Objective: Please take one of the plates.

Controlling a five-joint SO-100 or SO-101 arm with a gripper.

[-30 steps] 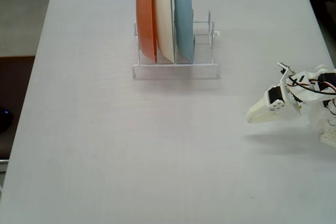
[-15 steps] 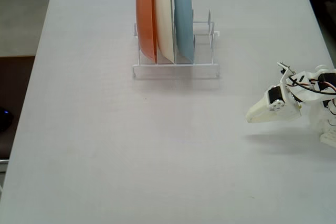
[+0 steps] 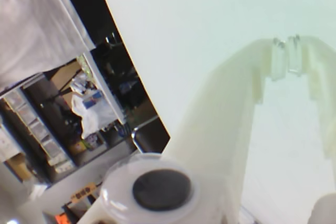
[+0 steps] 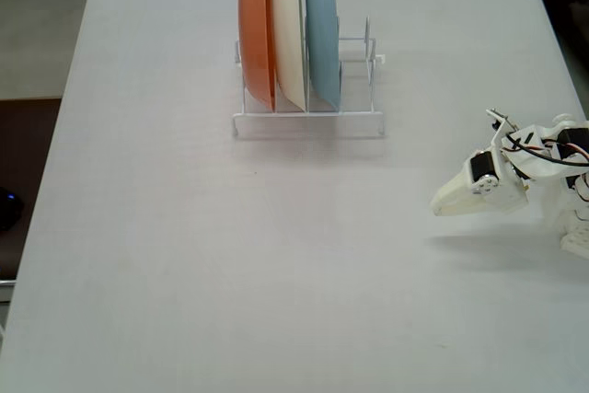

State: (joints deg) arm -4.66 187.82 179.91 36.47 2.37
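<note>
Nothing has moved: gripper (image 4: 440, 206) sits clenched and empty at the table's (image 4: 166, 227) right edge, well apart from the far rack (image 4: 308, 121) of plates.

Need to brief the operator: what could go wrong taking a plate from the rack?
The round orange plastic plate, cream-white plate and pale blue plate stand on edge, packed in the white wire rack; grabbing one may knock a neighbour. The rack might slide or tip. The hand looks shut; it must open first.
</note>
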